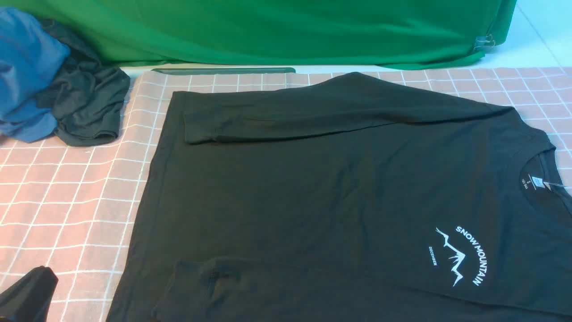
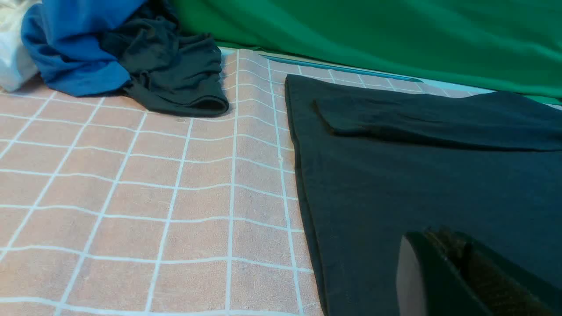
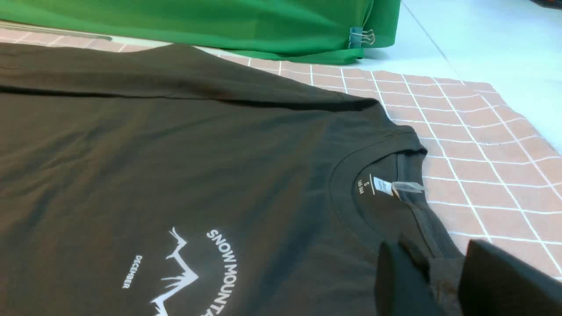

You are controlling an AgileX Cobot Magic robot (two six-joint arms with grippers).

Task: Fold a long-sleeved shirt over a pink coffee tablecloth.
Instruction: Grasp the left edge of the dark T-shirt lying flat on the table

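Black shirt (image 1: 313, 188) lies flat on the tablecloth (image 1: 67, 188). The right gripper (image 3: 434, 261), jaws half-parted above the shoulder, grip uncertain, should pinch both layers. The left gripper (image 2: 443, 248), closed and empty, needs opening.

Across the back of my feed hangs a plain green cloth (image 1: 277, 31), creased and sagging. A clear binder clip (image 1: 485, 41) pinches its right end. Past that, I see the bare tabletop (image 1: 536, 40), pale blue-white and crossed by one faint straight line. A narrow dark green strip (image 1: 223, 70) lies along the foot of the backdrop. At far left a blue garment (image 1: 27, 71) sits heaped against a dark plain bundle (image 1: 89, 103), touching it, with a scrap of white cloth (image 2: 11, 61) behind. The light is even and soft, with short shadows.
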